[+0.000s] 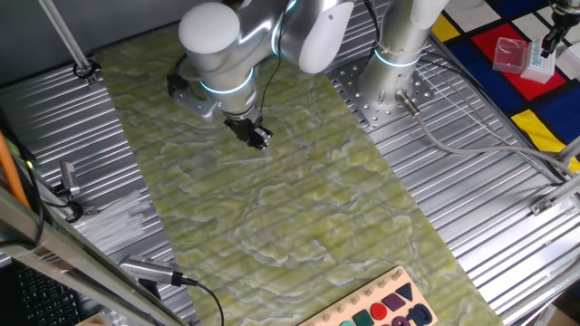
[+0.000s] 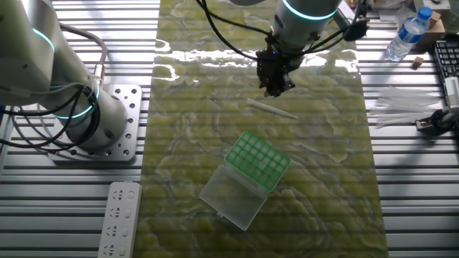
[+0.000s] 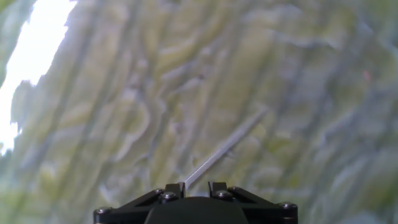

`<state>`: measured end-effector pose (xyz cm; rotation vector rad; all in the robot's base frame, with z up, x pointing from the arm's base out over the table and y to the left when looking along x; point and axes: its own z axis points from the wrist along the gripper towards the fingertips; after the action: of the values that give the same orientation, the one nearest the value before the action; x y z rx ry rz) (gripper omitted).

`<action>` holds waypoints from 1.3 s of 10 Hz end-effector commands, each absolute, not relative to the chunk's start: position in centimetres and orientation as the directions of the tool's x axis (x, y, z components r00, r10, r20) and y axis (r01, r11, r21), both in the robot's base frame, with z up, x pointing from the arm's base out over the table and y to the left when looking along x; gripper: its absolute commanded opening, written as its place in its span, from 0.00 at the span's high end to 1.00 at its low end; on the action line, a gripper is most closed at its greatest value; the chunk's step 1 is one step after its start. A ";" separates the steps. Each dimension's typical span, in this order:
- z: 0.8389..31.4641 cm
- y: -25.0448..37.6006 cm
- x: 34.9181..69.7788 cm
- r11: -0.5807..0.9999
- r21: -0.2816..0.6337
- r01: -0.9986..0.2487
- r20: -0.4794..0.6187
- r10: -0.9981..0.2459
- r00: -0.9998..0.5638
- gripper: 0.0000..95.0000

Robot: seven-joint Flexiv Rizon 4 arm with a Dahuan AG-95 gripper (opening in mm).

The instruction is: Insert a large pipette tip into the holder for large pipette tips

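One tip (image 2: 271, 108) lies on the table near the holder (image 2: 258, 160); it looks light, slippery, best grasped mid-length. The jaws are empty; I cannot tell how far open or shut they are.

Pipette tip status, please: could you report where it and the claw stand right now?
Claw above the mat, holding nothing; open or shut unclear. Large pipette tip flat on the mat, just below it. Green-topped holder nearer, lid open. Nothing between.

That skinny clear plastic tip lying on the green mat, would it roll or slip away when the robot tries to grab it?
Probably. The large pipette tip lies flat, thin and tapered, so a nudge would likely roll it in a curve. It looks smooth and very light, so the gripper above it may flick it aside. It appears straight, so likely stiff.
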<state>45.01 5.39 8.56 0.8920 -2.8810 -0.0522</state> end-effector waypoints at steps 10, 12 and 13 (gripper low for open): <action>6.7 6.1 43.2 0.230 0.107 -0.967 0.028 -0.973 -0.228 0.80; 6.7 6.1 43.2 0.135 0.104 -0.985 0.030 -0.991 -0.133 0.80; 6.7 6.1 43.2 0.063 0.102 -0.993 0.031 -0.998 -0.060 0.80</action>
<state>43.22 6.04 6.82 1.9816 -2.3163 -0.0900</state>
